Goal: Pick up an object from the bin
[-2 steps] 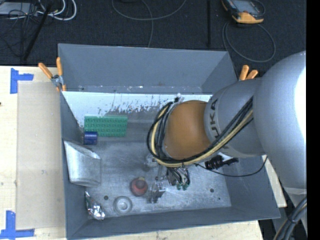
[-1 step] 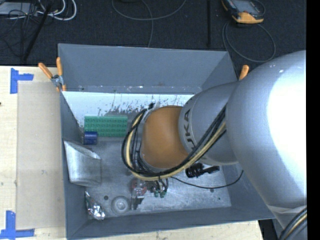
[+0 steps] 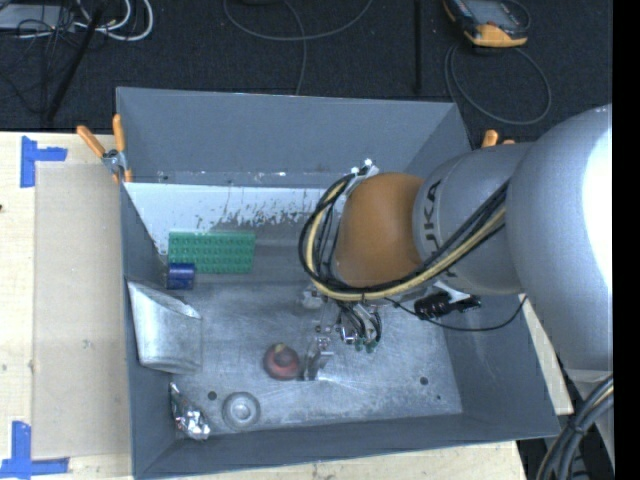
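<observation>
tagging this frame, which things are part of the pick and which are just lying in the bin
In play: gripper, low beside the reddish round thing.
Lying about: green studded plate, small blue block, clear sheet, grey disc, crumpled foil.

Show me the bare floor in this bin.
Bare: the floor between the green studded plate and the red round thing; also the front-right part, past the gripper. Crowded: the left side, by the clear sheet and foil scrap.
</observation>
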Controlling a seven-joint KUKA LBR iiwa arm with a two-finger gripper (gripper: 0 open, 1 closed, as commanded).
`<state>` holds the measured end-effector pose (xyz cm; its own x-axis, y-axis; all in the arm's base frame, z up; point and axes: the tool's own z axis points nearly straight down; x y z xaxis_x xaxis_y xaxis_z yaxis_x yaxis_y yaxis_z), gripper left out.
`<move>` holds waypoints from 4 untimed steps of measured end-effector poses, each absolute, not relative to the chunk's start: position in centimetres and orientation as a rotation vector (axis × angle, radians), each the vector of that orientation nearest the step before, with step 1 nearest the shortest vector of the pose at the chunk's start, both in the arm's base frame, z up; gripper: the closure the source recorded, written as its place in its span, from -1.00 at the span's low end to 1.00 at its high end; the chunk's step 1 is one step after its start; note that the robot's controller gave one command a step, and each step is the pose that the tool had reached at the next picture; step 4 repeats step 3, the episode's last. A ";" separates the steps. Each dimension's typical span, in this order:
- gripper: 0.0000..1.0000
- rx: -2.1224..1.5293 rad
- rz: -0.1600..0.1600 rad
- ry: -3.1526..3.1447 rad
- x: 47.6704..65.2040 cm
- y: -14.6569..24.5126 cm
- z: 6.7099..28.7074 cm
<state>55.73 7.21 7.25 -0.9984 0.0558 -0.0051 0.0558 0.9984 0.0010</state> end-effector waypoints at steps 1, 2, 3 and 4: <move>-1.00 0.031 0.004 3.136 51.1 11.4 7.2; 1.00 0.036 0.004 3.137 51.3 11.3 7.3; 1.00 -0.001 0.004 3.135 49.4 12.3 23.0; 1.00 -0.001 0.004 3.135 49.4 12.3 23.0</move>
